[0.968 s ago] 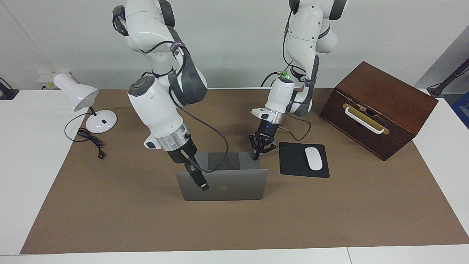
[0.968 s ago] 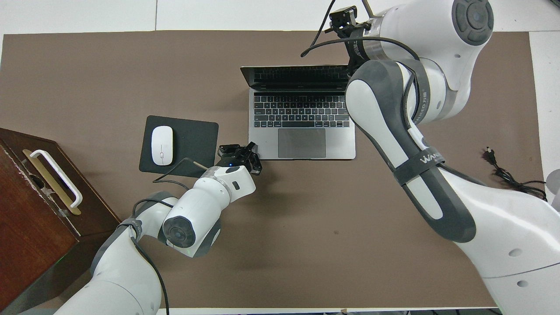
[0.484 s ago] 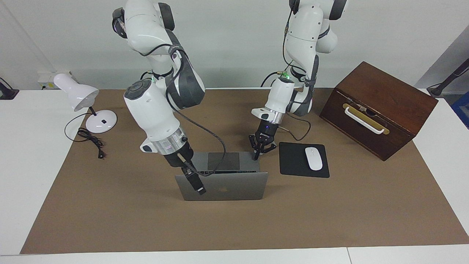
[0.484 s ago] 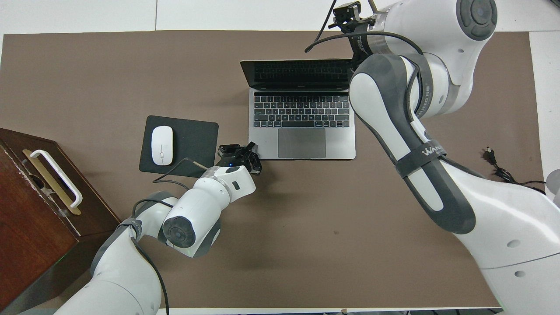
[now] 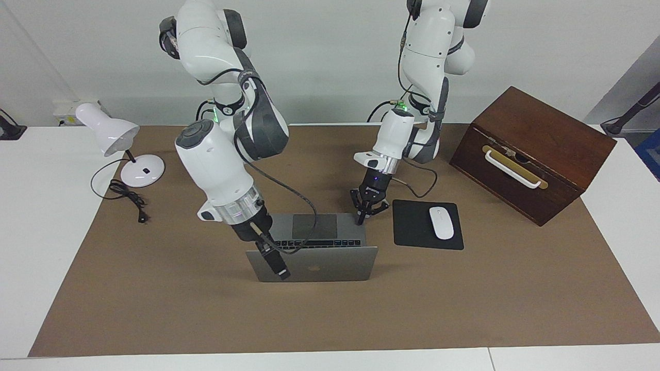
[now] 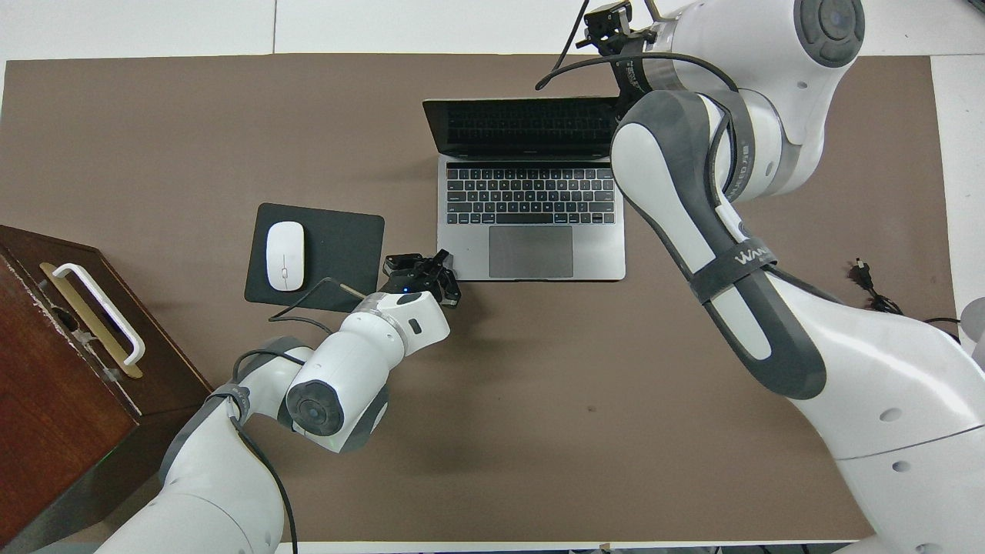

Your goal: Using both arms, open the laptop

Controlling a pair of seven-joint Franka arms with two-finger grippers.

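Observation:
The silver-grey laptop (image 5: pixel 330 265) stands open on the brown mat, its lid raised with the apple logo on its outside. In the overhead view the dark screen (image 6: pixel 523 127) and the keyboard deck (image 6: pixel 531 196) show. My right gripper (image 5: pixel 281 273) is open at the lid's edge at the end toward the right arm; in the overhead view the arm hides it. My left gripper (image 5: pixel 360 220) is shut, its tip down on the deck's corner nearest the robots toward the left arm's end, also seen in the overhead view (image 6: pixel 432 268).
A black mouse pad (image 5: pixel 412 226) with a white mouse (image 5: pixel 442 222) lies beside the laptop toward the left arm's end. A dark wooden box (image 5: pixel 531 149) stands at that end. A white desk lamp (image 5: pixel 111 136) and its cord (image 5: pixel 126 196) are at the right arm's end.
The lid has swung further open, away from the robots, and my right gripper has moved with it. My left gripper has stayed on the deck's corner.

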